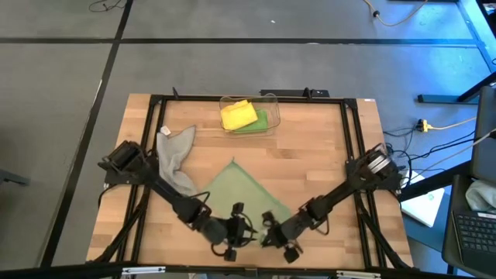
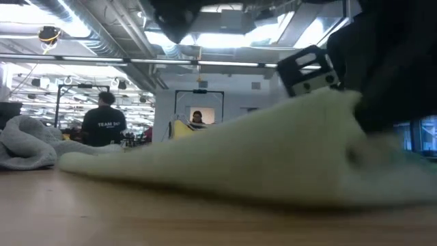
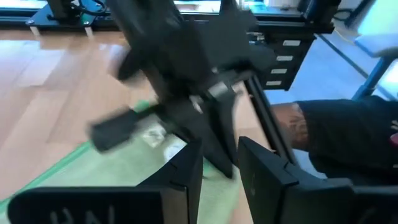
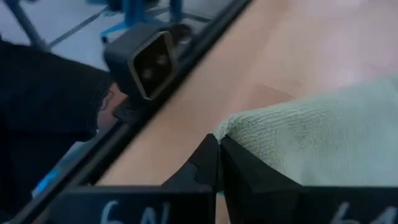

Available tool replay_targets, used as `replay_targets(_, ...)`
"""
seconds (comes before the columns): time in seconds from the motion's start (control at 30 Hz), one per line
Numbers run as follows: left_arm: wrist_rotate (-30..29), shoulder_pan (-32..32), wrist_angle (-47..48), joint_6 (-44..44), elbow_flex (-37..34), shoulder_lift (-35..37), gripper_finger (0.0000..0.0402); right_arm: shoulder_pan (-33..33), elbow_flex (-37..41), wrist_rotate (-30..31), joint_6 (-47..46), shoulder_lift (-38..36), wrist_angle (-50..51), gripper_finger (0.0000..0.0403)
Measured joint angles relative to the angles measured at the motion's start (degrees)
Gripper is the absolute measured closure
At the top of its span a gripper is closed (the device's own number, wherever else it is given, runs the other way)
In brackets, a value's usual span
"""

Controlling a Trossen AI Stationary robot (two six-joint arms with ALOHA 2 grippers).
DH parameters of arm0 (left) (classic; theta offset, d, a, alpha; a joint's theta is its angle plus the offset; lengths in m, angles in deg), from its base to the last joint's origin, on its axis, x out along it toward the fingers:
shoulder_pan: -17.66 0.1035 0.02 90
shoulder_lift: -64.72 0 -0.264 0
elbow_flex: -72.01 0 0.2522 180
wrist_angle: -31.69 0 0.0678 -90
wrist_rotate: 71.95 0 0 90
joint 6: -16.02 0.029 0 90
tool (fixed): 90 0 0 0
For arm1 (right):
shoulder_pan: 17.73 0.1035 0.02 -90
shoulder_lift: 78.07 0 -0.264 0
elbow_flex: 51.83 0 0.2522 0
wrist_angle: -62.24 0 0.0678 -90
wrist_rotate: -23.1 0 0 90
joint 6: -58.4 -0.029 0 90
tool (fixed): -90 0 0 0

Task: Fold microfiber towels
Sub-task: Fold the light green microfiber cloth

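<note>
The pale sage green towel (image 1: 246,195) lies spread as a diamond on the middle of the table, and its near corner is raised. My right gripper (image 1: 267,235) is at that near corner, shut on the sage towel (image 4: 311,137). My left gripper (image 1: 242,232) is right beside it, open over the sage towel (image 3: 124,174) and facing the right gripper. The grey towel (image 1: 175,157) lies crumpled at the left. The yellow towel (image 1: 237,114) and the bright green towel (image 1: 259,122) lie in the clear bin (image 1: 273,108) at the far edge. My right gripper pinches the sage towel's near corner (image 4: 231,128) between its two fingertips. The cloth bulges in a rounded fold just past them; one layer or several, I cannot tell. That end is lifted off the table (image 2: 328,116), and the rest slopes down onto the wood (image 2: 89,162).
A person's forearm (image 3: 311,127) shows just beyond the table's near edge, close to both grippers. The black frame rail (image 4: 168,81) runs along that edge. Bare wood lies to the left and right of the sage towel.
</note>
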Motion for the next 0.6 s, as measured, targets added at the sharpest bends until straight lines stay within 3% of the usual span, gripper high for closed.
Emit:
replay_targets(0.23,-6.40,-3.77,-0.67,-4.67,0.00,0.00,0.0308,2.16,-12.66,0.42,6.43,9.75,3.20,0.0355)
replay_targets(0.4,-9.02,-5.37,-1.07,-6.11,0.00,0.00,0.0308,2.47,-16.19,6.48,8.28,8.25,13.45,0.0289)
replay_targets(0.6,-10.82,-6.31,-1.42,-6.13,0.00,0.00,0.0308,2.40,-16.31,12.26,9.99,4.30,16.40,0.0207)
